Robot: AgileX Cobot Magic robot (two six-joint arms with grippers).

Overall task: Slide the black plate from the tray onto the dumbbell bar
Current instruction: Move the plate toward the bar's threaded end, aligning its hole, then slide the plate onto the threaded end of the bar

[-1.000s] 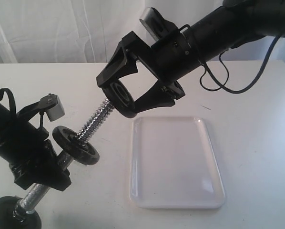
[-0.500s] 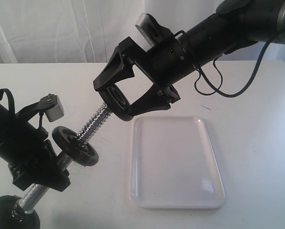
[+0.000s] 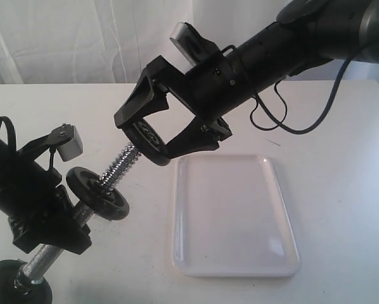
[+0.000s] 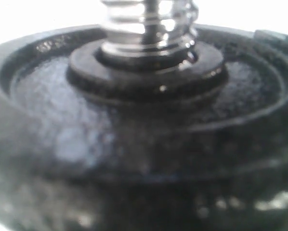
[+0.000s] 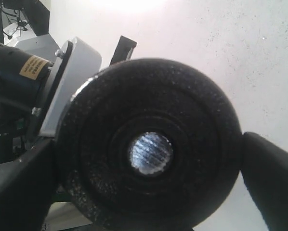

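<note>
The black plate (image 3: 145,135) hangs in the air with my right gripper (image 3: 155,130) shut on its rim. It sits over the upper threaded end of the dumbbell bar (image 3: 116,166). In the right wrist view the plate (image 5: 182,192) fills the space between my two fingers (image 5: 271,178), and the bar's threaded tip (image 5: 150,153) fills its centre hole. My left gripper (image 3: 55,221) is clamped on the tilted bar below a fixed black disc (image 3: 98,194). That disc (image 4: 134,144) and the thread (image 4: 146,19) fill the left wrist view, hiding the left jaws there. The white tray (image 3: 231,215) lies bare.
A second fixed disc (image 3: 15,286) at the bar's lower end rests near the front left table edge. A black cable (image 3: 297,120) loops from the right arm above the table behind the tray. White curtains hang behind the table.
My right gripper has carried the plate down and to the left along the bar's line, so less bare thread shows between the plate and the fixed disc. The left arm has barely shifted.
</note>
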